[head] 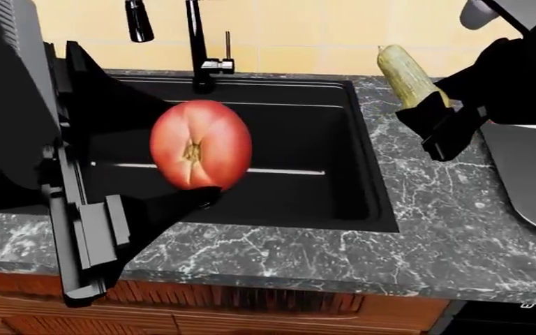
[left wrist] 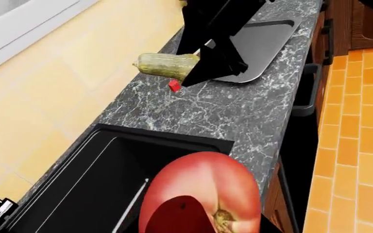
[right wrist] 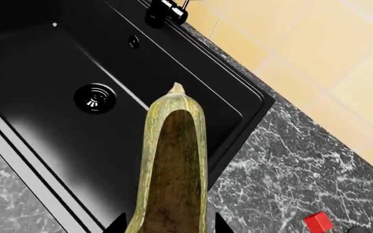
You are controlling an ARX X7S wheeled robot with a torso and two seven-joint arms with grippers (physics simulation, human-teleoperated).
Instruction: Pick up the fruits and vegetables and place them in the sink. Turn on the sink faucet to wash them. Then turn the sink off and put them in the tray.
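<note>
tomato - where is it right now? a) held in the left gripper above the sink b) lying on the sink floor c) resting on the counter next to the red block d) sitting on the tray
a: in the head view the tomato sits in the left gripper over the black sink, and the left wrist view shows it close to the camera, clear of the basin.

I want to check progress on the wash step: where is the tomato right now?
In the head view the tomato is held up in the left gripper, above the sink, left of centre, in front of the faucet.
</note>
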